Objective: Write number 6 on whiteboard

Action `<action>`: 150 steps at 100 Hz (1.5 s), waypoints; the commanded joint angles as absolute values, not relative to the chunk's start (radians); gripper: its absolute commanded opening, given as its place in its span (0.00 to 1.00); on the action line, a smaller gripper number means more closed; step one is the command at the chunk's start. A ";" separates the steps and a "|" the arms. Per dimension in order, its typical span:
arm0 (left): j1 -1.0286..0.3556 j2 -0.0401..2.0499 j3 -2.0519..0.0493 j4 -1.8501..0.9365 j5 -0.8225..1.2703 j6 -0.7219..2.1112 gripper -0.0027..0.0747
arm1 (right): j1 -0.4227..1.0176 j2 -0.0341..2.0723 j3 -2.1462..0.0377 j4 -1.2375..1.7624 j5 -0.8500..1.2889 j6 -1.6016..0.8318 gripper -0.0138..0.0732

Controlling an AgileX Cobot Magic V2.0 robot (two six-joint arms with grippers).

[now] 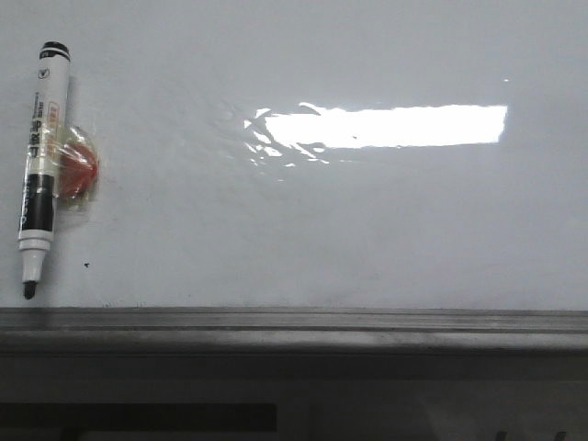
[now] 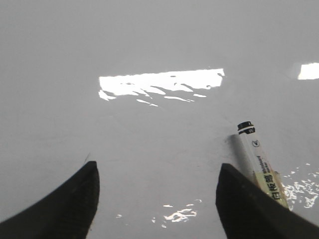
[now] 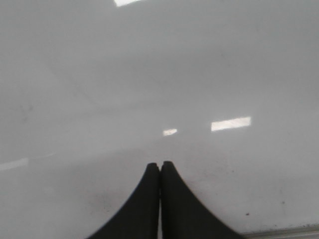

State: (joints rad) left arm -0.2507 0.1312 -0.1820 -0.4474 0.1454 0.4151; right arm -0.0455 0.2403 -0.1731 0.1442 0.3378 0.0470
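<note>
L gripper [image 2: 157,199]: jaws apart, empty | marker [image 2: 260,167] beside one finger, on whiteboard [image 2: 149,40] | R gripper [image 3: 160,167]: jaws together, empty

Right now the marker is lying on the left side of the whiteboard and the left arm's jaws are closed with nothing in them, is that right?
Not quite. The left gripper has its jaws open, wide apart, as the left wrist view shows. The marker does lie on the left side of the whiteboard, and those jaws hold nothing.

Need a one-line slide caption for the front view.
Blank whiteboard, no 6 drawn yet; uncapped marker lies at its left over a red object, tip toward the grey ledge.
</note>
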 commanded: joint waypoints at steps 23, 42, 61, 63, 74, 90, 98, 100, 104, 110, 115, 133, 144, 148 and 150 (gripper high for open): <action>-0.415 0.270 -0.207 -0.515 -0.017 0.417 0.66 | -0.049 0.258 -0.211 0.145 0.273 0.044 0.10; -0.576 0.389 -0.207 -0.502 -0.176 0.417 0.66 | -0.049 0.258 -0.211 0.145 0.271 0.044 0.10; -0.753 0.532 -0.207 -0.390 -0.348 0.417 0.66 | -0.049 0.258 -0.211 0.145 0.269 0.044 0.10; -0.772 0.550 -0.207 -0.383 -0.373 0.417 0.66 | -0.049 0.258 -0.211 0.145 0.269 0.044 0.10; -0.854 0.634 -0.207 -0.383 -0.489 0.417 0.66 | -0.049 0.258 -0.211 0.145 0.269 0.044 0.10; -0.913 0.709 -0.207 -0.422 -0.605 0.414 0.66 | -0.049 0.258 -0.211 0.145 0.269 0.044 0.10; -0.920 0.716 -0.207 -0.474 -0.610 0.414 0.66 | -0.049 0.258 -0.211 0.145 0.267 0.044 0.10; -0.920 0.716 -0.207 -0.479 -0.610 0.414 0.66 | -0.049 0.258 -0.211 0.145 0.264 0.044 0.10; -0.920 0.716 -0.207 -0.479 -0.612 0.414 0.66 | -0.049 0.258 -0.211 0.145 0.262 0.044 0.10; -0.920 0.716 -0.207 -0.482 -0.614 0.414 0.66 | -0.049 0.258 -0.211 0.145 0.256 0.044 0.10; -0.920 0.716 -0.207 -0.494 -0.609 0.410 0.66 | -0.049 0.258 -0.211 0.145 0.254 0.044 0.10; -0.920 0.716 -0.207 -0.529 -0.538 0.406 0.66 | -0.049 0.258 -0.211 0.145 0.250 0.044 0.10; -0.920 0.716 -0.207 -0.621 -0.485 0.406 0.66 | -0.049 0.258 -0.211 0.145 0.250 0.044 0.10; -0.920 0.716 -0.207 -0.659 -0.473 0.406 0.66 | -0.049 0.258 -0.211 0.145 0.250 0.044 0.10; -0.920 0.716 -0.207 -0.672 -0.468 0.406 0.66 | -0.049 0.258 -0.211 0.145 0.250 0.044 0.10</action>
State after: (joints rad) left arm -0.9119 0.7120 -0.1798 -0.6116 -0.4330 0.4151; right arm -0.0455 0.2403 -0.1731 0.1442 0.3295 0.0470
